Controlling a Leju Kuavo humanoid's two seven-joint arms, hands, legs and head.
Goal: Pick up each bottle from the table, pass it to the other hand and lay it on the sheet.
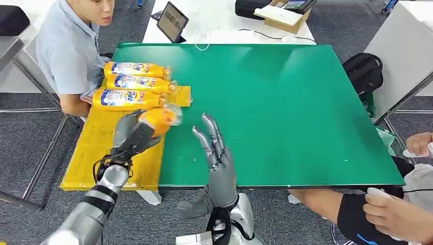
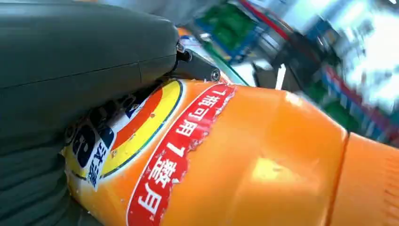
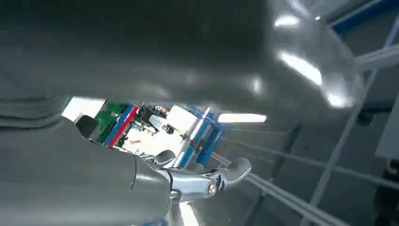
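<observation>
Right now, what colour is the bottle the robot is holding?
Orange. The plastic bottle in the left robot hand has a red, yellow and blue label, clearest in the left wrist view.

My left arm (image 1: 94,204) is silver with black bands, and a loose black cable loops at the wrist just behind the fingers. The left hand (image 1: 134,133) is matte grey with darker fingers; up close its ribbed grey cover (image 2: 28,188) sits behind a thick smooth thumb (image 2: 84,52), with a small screw at a black link beside it. The right hand (image 1: 217,158) is glossy metallic grey, black straps below the palm, and its fingertips (image 3: 237,168) gleam chrome, a round screw just behind them.
</observation>
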